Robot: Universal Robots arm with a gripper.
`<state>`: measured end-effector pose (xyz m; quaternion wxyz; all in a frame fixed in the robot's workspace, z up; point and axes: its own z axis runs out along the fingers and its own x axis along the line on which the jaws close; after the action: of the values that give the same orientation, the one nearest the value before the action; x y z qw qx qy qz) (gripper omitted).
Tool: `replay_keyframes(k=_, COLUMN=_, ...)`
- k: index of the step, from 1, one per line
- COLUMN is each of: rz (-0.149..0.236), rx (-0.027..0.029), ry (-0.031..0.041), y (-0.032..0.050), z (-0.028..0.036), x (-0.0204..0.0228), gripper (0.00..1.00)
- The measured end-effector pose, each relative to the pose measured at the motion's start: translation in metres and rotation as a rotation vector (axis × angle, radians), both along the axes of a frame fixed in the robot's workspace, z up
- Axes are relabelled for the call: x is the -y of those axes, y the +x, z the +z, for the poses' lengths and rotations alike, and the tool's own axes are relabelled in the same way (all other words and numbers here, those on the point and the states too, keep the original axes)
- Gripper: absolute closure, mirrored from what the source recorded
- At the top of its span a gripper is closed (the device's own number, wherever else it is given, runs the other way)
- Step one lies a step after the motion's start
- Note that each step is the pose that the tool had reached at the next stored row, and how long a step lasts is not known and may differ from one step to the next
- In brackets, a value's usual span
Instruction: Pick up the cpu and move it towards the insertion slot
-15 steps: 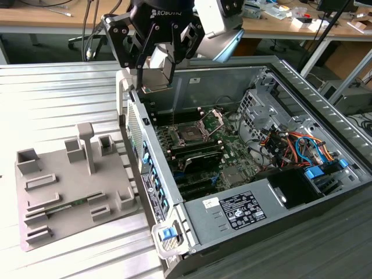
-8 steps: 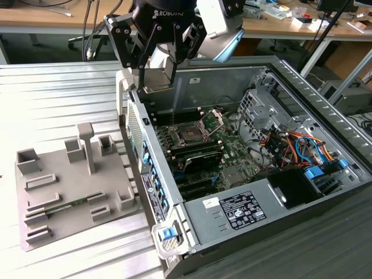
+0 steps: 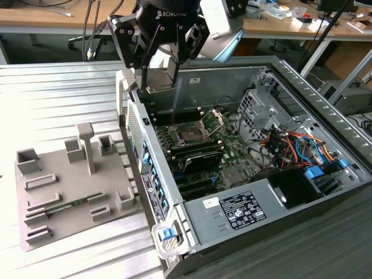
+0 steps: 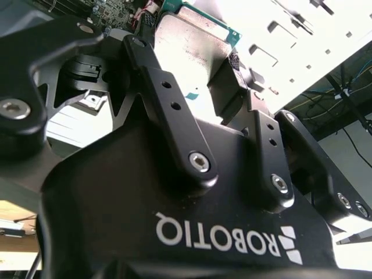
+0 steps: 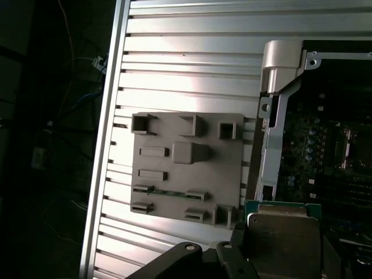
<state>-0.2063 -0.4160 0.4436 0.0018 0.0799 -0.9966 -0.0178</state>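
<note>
The cpu (image 4: pixel 187 51), its silvery face edged by a thin green rim, sits clamped between the two black fingers (image 4: pixel 152 70) of the gripper (image 3: pixel 158 78), which is clenched on the chip's opposite edges in both wrist views. In the exterior view the chip hangs in the air over the wall of the open computer case (image 3: pixel 325 113) on the exterior view's left, well apart from the insertion slot (image 3: pixel 190 135), which lies at about 5 o'clock from the gripper. The slot is a dark square socket in a silver frame on the green motherboard (image 3: pixel 232 152), with its silver retaining bracket (image 3: pixel 213 118) tilted up at about 1 o'clock of the socket. Long black memory slots (image 3: pixel 197 157) run just beside the socket, at its 6 o'clock. Orange and blue cables (image 3: pixel 296 145) bunch at roughly 3 o'clock of the socket, inside the case. A large grey fixture plate (image 3: pixel 70 180), studded with raised blocks and pockets, lies flat at about 7 o'clock of the gripper, outside the case and just beside its wall. Case and plate both rest on a ribbed metal table (image 3: pixel 52 99), with a wooden workbench (image 3: pixel 40 18) at 12 o'clock beyond it.
</note>
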Motion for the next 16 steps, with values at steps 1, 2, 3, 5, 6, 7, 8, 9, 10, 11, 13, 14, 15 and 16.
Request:
replay_keyframes(k=1, rz=0.000, rx=0.0000, ry=0.0000, y=0.0003, z=-0.0001, x=0.0000, gripper=0.45)
replay_keyframes(k=2, rz=0.000, rx=0.0000, ry=0.0000, y=0.0006, z=-0.0001, x=0.0000, gripper=0.45)
replay_keyframes(k=3, rz=0.000, rx=0.0000, ry=0.0000, y=0.0010, z=-0.0001, x=0.0000, gripper=0.45)
replay_keyframes(k=5, rz=0.000, rx=0.0000, ry=0.0000, y=0.0018, z=-0.0002, x=0.0000, gripper=0.45)
replay_keyframes(k=6, rz=0.000, rx=0.0000, ry=0.0000, y=0.0021, z=-0.0003, x=0.0000, gripper=0.45)
replay_keyframes(k=7, rz=0.000, rx=0.0000, ry=0.0000, y=0.0026, z=-0.0003, x=0.0000, gripper=0.45)
replay_keyframes(k=8, rz=0.000, rx=0.0000, ry=0.0000, y=0.0029, z=-0.0004, x=0.0000, gripper=0.45)
replay_keyframes(k=9, rz=0.000, rx=0.0000, ry=0.0000, y=0.0032, z=-0.0004, x=0.0000, gripper=0.45)
replay_keyframes(k=10, rz=0.000, rx=0.0000, ry=0.0000, y=0.0035, z=-0.0005, x=0.0000, gripper=0.45)
replay_keyframes(k=11, rz=0.000, rx=0.0000, ry=0.0000, y=0.0039, z=-0.0005, x=0.0000, gripper=0.45)
replay_keyframes(k=13, rz=0.000, rx=0.0000, ry=0.0000, y=0.0047, z=-0.0006, x=0.0000, gripper=0.45)
replay_keyframes(k=14, rz=0.000, rx=0.0000, ry=0.0000, y=0.0051, z=-0.0007, x=0.0000, gripper=0.45)
replay_keyframes(k=15, rz=0.000, rx=0.0000, ry=0.0000, y=0.0054, z=-0.0007, x=0.0000, gripper=0.45)
replay_keyframes(k=16, rz=0.000, rx=0.0000, ry=0.0000, y=0.0060, z=-0.0008, x=0.0000, gripper=0.45)
